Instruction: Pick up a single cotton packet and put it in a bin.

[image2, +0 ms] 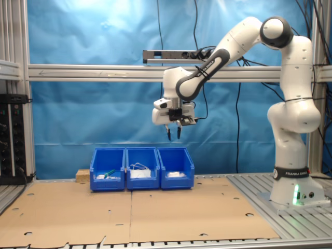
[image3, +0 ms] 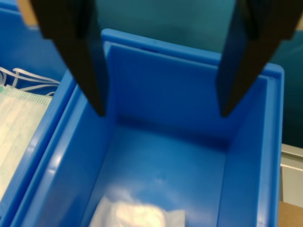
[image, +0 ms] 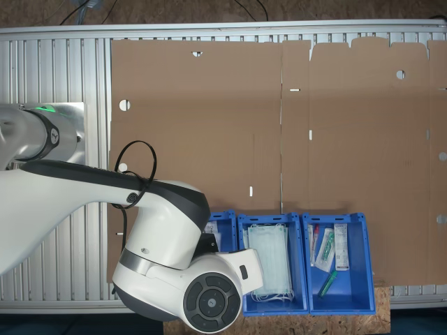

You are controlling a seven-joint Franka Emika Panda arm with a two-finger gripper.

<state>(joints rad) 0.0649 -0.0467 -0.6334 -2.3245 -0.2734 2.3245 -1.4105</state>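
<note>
Above the bin [image2: 177, 168] hangs the gripper [image2: 173, 134], jaws apart, empty. Down on the bin floor lies the packet [image3: 137, 215], blurred and cut off at six o'clock; its heading is unreadable.

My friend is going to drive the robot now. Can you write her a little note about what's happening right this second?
Gripper: open, holding nothing, hanging high above the bin at the row's end nearest the robot's base.
Cotton packet: a white packet lies on that bin's floor, blurry in the wrist view.
Middle bin holds pale green masks; the far bin holds long wrapped items.
Done: a packet appears to be in the bin.
Left: probably just backing the arm away.
</note>
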